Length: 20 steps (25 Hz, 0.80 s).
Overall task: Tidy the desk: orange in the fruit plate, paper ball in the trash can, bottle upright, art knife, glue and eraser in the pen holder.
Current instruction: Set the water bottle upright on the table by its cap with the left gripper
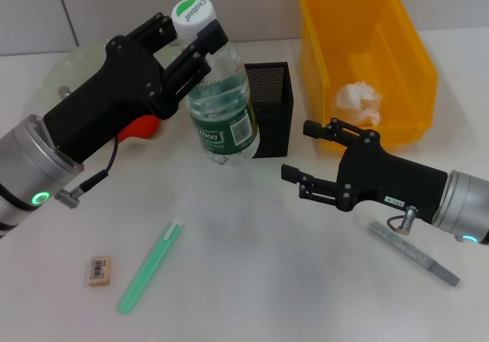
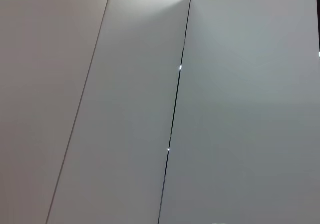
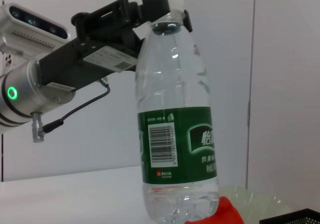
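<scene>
My left gripper (image 1: 192,40) is shut on the white cap of the clear bottle (image 1: 223,117). The bottle stands nearly upright in front of the black mesh pen holder (image 1: 271,90); the right wrist view shows the bottle (image 3: 177,134) and the left gripper (image 3: 160,9) too. My right gripper (image 1: 304,151) hovers open to the bottle's right, holding nothing. The orange (image 1: 141,128) peeks out behind my left arm by the translucent fruit plate (image 1: 72,67). The paper ball (image 1: 359,104) lies in the yellow trash can (image 1: 412,44). Eraser (image 1: 98,270), green glue (image 1: 149,267) and grey art knife (image 1: 412,252) lie on the table.
The left wrist view shows only a bare wall. The pen holder stands between the bottle and the trash can. The eraser and glue lie near the front left, the art knife at the front right under my right arm.
</scene>
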### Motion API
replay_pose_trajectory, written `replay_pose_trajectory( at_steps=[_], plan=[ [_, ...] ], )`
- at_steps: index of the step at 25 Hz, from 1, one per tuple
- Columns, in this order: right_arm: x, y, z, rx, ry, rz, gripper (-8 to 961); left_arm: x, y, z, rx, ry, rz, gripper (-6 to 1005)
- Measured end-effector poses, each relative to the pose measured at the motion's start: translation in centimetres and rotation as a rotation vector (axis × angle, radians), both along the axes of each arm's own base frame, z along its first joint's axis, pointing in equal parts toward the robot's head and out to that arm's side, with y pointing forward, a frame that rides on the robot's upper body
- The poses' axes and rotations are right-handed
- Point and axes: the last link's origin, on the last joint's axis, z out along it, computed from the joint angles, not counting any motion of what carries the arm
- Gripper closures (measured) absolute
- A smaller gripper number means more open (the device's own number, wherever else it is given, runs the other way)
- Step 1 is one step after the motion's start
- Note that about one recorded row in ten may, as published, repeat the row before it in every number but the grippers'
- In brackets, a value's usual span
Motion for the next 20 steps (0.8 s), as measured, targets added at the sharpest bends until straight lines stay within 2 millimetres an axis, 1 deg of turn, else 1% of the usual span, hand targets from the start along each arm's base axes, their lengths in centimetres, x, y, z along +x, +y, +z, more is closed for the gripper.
replay_pose_trajectory(
  at_steps=[6, 8, 12, 13, 20],
  plan=[
    [0.4, 0.0, 0.5, 0.025, 0.01, -0.023, 189, -0.7, -0.2, -0.1, 0.01, 0.012, 0.024, 490],
    [0.6, 0.0, 0.7, 0.032, 0.014, -0.031, 188, -1.3, -0.3, -0.1, 0.016, 0.022, 0.044, 489],
    [0.6, 0.0, 0.8, 0.031, 0.018, -0.033, 188, -1.5, -0.3, -0.1, 0.02, 0.027, 0.049, 488],
    [0.6, 0.0, 0.9, 0.032, 0.021, -0.031, 188, -2.1, -0.2, -0.1, 0.036, 0.043, 0.077, 487],
    [0.7, 0.0, 1.1, 0.04, 0.027, -0.037, 189, -3.3, 0.0, 0.0, 0.072, 0.075, 0.13, 484]
  ],
)
